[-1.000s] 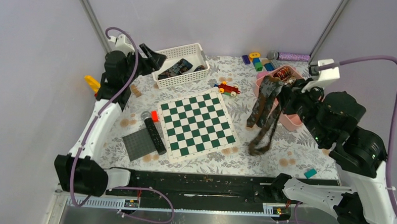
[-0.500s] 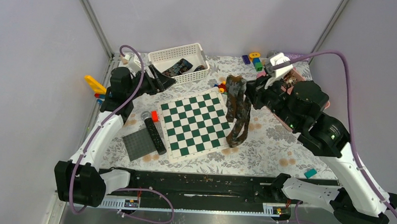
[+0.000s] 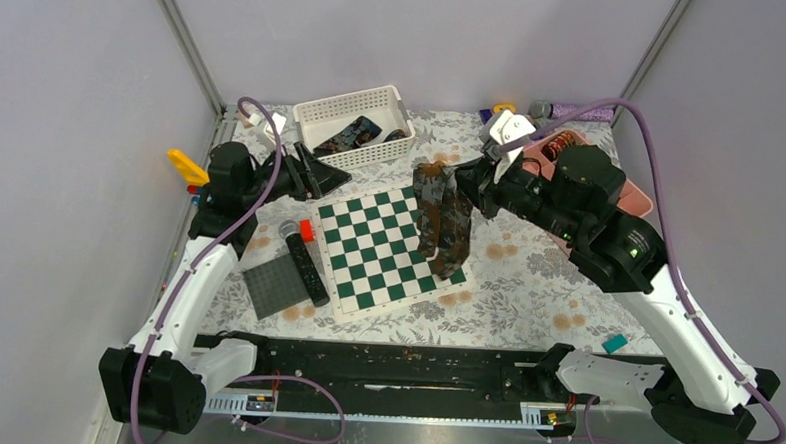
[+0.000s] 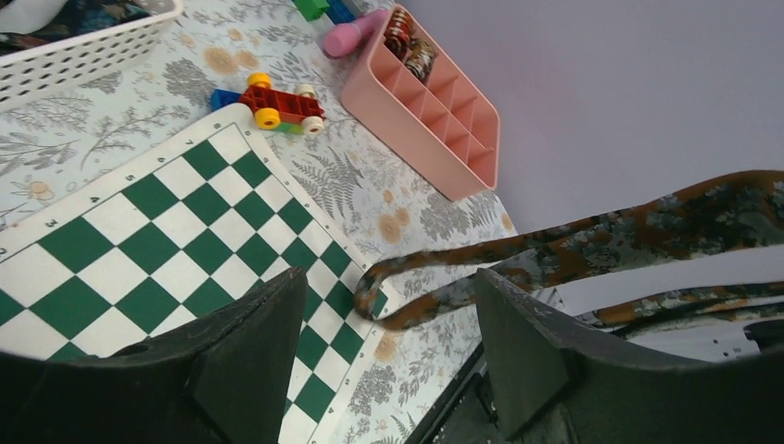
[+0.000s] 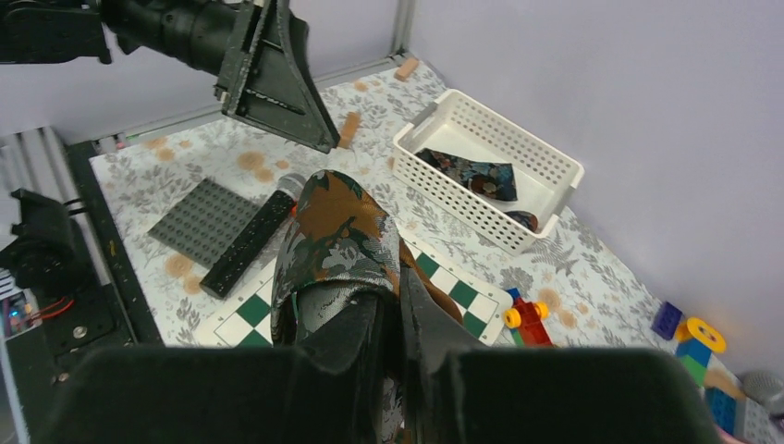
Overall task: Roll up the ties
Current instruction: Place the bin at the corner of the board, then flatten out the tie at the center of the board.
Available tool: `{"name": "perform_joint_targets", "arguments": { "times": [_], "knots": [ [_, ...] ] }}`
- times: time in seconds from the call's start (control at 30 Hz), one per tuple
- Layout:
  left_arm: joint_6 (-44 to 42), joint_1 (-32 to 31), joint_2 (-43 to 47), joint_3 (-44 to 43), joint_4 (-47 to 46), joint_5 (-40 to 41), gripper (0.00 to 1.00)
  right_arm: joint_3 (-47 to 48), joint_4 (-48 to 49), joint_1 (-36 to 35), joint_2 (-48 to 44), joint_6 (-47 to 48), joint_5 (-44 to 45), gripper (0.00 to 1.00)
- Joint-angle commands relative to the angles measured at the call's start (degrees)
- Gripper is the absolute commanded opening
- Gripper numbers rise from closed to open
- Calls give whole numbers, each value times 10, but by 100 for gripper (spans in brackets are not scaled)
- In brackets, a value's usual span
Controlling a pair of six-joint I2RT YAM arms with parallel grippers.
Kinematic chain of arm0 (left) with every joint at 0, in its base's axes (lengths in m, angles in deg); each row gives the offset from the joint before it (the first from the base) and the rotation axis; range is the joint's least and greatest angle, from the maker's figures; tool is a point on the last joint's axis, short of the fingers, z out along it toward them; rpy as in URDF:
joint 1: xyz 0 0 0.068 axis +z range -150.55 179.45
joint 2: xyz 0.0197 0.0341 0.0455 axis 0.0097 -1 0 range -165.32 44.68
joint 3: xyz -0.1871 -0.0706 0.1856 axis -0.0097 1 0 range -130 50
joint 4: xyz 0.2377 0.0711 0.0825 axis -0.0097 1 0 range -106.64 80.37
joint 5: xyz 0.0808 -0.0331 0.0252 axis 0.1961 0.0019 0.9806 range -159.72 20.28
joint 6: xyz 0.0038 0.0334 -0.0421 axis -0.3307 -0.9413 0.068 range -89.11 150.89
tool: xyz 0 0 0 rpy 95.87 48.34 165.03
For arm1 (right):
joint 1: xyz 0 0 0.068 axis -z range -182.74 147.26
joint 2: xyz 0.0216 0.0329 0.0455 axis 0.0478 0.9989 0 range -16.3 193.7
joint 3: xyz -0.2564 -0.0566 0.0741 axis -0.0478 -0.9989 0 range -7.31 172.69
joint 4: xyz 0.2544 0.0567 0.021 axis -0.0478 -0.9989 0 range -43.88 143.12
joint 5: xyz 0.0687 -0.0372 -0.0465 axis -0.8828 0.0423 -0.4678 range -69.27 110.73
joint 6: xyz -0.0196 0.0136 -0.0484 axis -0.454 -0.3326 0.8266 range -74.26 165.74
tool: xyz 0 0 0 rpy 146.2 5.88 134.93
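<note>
Clearly doubled over, the brown-rust tie hangs above the chessboard from the right end effector, which is clamped on its fold and hides the pinched part. Beside the white basket, the left end effector stands apart and empty. The basket's wall partly hides the dark ties inside.

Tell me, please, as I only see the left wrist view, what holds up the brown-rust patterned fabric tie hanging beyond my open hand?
Observer: The right hand is shut on the folded top of the brown-rust patterned fabric tie.
Operator: Thank you. Where does my hand sit?
Observer: The left hand is open just beyond the far left corner of the green-and-white chessboard mat, in front of the white plastic basket, apart from the tie.
Operator: What lies left of the mat?
Observer: A grey studded plate with a black speckled bar along its right edge.
</note>
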Motion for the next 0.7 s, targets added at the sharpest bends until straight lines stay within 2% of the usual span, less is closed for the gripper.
{"name": "perform_joint_targets", "arguments": {
  "times": [0.0, 0.23, 0.3, 0.4, 0.43, 0.53, 0.6, 0.67],
  "knots": [
    [9, -1, 7, 5, -55, -62, 67, 2, 31, 42, -3, 21, -109, 0],
    [-23, -18, 19, 12, -58, -110, 65, -23, 85, 122, 12, -25, -255, 0],
    [-63, -51, 35, 17, -55, -97, 67, -13, 83, 127, 26, -29, -302, 0],
    [-132, -126, 60, 29, -67, -26, 69, 13, 73, 133, 49, -47, -348, 0],
    [-153, -159, 76, 46, -95, -7, 70, 21, 68, 134, 54, -54, -353, 0],
    [-184, -203, 115, 123, -231, 50, 75, 34, 62, 139, 59, -77, -379, 0],
    [-198, -217, 128, 169, -322, 56, 77, 35, 62, 146, 55, -92, -414, 0],
    [-219, -231, 128, 187, -367, 56, 78, 35, 60, 151, 52, -103, -465, 0]
  ]
}}
